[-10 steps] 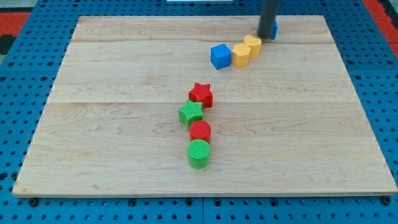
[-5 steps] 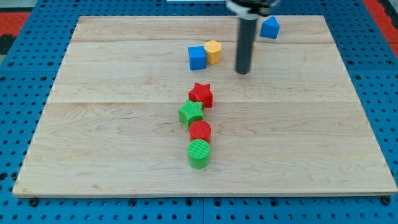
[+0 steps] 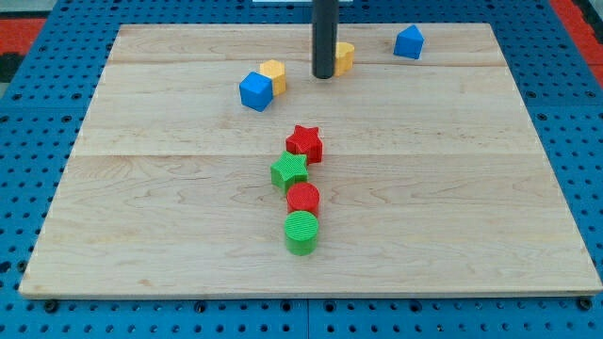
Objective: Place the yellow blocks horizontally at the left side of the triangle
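Yellow blocks sit apart at the far side: one (image 3: 273,72) touching the blue cube (image 3: 255,91), one (image 3: 344,56) behind my tip (image 3: 323,74), both left of the blue triangle (image 3: 408,42), not yet aligned. No gripper.

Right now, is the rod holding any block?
Nothing is held. My tip stands just left of one yellow block, possibly touching; contact cannot be told.
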Motion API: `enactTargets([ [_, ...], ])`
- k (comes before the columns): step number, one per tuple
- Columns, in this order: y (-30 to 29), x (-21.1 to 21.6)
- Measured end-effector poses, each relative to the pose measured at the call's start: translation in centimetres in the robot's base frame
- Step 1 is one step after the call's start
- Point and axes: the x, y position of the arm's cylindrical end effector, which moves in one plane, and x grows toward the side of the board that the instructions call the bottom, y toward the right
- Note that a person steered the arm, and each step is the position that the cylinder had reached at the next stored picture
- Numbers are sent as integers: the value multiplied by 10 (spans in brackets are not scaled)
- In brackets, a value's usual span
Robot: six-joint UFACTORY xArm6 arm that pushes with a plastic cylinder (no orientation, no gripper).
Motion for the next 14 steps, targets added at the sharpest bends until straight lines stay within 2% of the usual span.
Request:
enactTargets([
  [1,40,-5],
  [2,23,-21],
  [3,23,-18],
  [4,-17,35],
  [5,-99,28],
  [6,-136,-8],
  [7,-153,-15],
  [8,-157,-30],
  [9,-104,-31],
  [11,-108,-25],
  [13,-104,-41],
  [14,-125,-5],
])
